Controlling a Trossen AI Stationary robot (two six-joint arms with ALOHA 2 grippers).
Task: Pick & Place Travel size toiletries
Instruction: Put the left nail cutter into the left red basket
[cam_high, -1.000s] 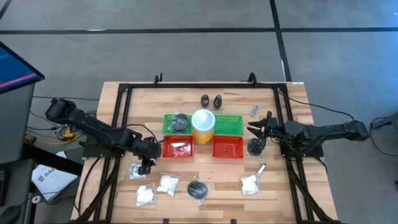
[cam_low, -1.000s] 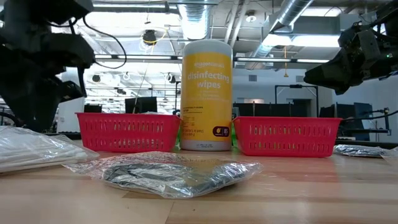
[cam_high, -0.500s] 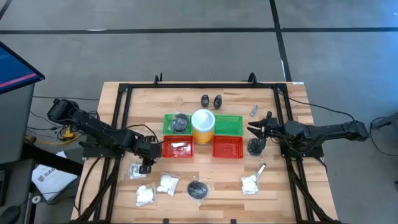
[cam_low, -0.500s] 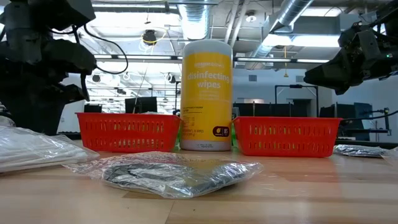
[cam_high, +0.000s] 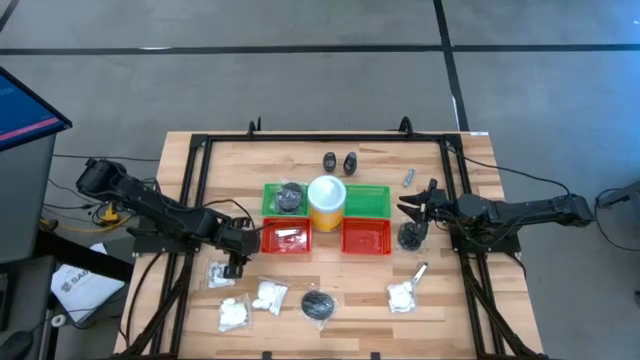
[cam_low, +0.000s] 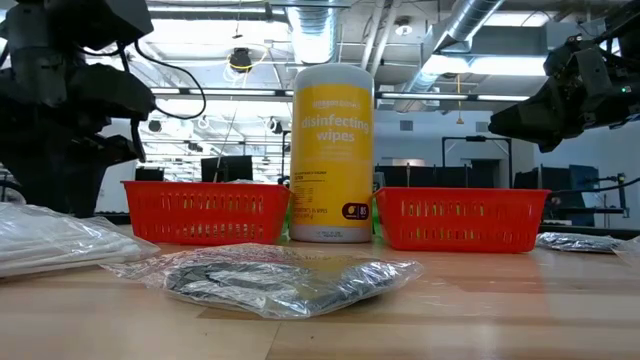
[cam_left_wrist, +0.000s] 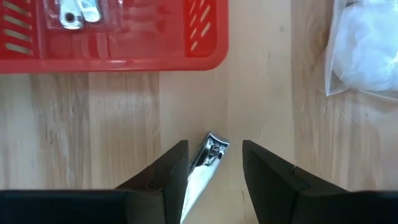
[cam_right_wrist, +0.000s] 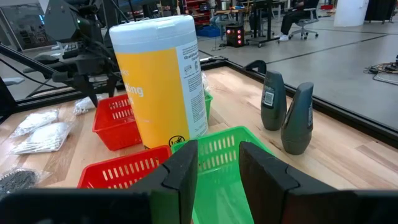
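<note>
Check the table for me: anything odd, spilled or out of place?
Nothing spilled or tipped. One oddity: a tub of disinfecting wipes stands among the red and green trays. The left gripper straddles a nail clipper lying on the table outside the trays.

White lumpy packets (cam_high: 233, 313) lay at table's 7 o'clock; black bottles (cam_high: 339, 162) stood upright at 12; grey pad (cam_high: 317, 304) at 6.

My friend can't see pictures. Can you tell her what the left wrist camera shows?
The left gripper points down at a wooden table with its two dark fingers apart on either side of a shiny metal nail clipper. Past it is a red tray holding a silvery clipper, and a clear-wrapped white packet.
</note>
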